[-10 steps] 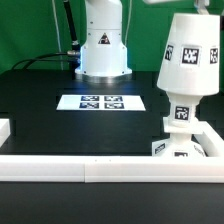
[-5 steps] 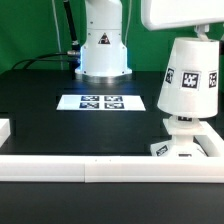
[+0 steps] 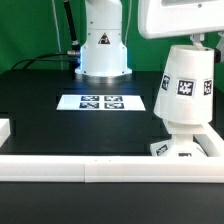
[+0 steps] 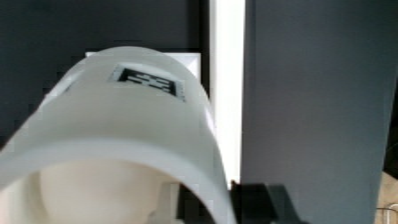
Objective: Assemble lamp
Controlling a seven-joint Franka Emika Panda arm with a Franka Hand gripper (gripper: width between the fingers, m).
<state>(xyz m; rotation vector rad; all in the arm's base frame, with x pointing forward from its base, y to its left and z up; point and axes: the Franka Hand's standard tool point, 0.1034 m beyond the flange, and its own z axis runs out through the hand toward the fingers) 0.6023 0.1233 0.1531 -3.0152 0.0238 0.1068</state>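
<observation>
The white tapered shade (image 3: 186, 90) hangs in my gripper (image 3: 197, 42) at the exterior view's right, slightly tilted, wide end down. It sits low over the bulb, which is almost wholly hidden inside it. The small square base block (image 3: 178, 149) stands right under it, against the white rail. In the wrist view the shade (image 4: 125, 130) fills the near field with one tag showing, and a dark fingertip (image 4: 263, 203) lies against its side. The gripper is shut on the shade.
A long white rail (image 3: 100, 168) runs along the table's front edge and shows as a bright strip in the wrist view (image 4: 228, 70). The marker board (image 3: 103, 102) lies mid-table. The arm's white pedestal (image 3: 102, 45) stands behind it.
My gripper has come down with the shade. The shade's rim now covers the bulb that showed below it a second ago.
</observation>
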